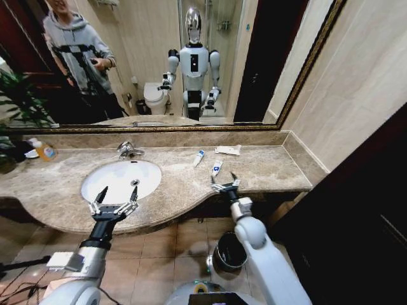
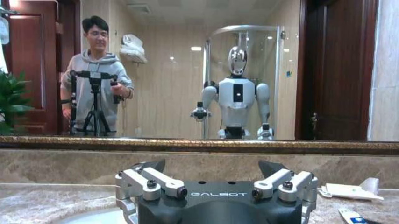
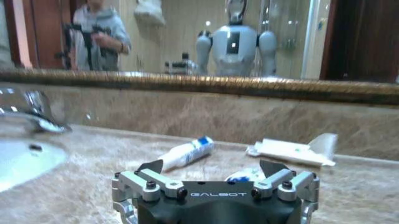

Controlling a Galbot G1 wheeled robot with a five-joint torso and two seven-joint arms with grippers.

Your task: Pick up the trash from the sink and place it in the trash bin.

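Head view: the sink (image 1: 121,180) sits in the marble counter (image 1: 267,166) with the faucet (image 1: 127,150) behind it. The left gripper (image 1: 114,197) hangs over the sink's near rim, fingers spread wide and holding nothing. The right gripper (image 1: 225,184), also wide and empty, is at the counter's front edge, well right of the sink. Just beyond it lies a tube (image 1: 217,168); another tube (image 1: 199,157) lies between that one and the sink, and a wrapper (image 1: 227,150) rests by the back wall. The bin (image 1: 229,251) stands on the floor, below the counter edge right of the sink. An orange bottle (image 1: 44,150) stands far left of the sink.

Left wrist view: the wrapper (image 2: 349,190) lies on the counter beyond the spread fingers (image 2: 156,181).

Right wrist view: a tube (image 3: 186,153) and the wrapper (image 3: 290,150) lie beyond the open gripper (image 3: 212,169), the sink (image 3: 25,161) off to one side.
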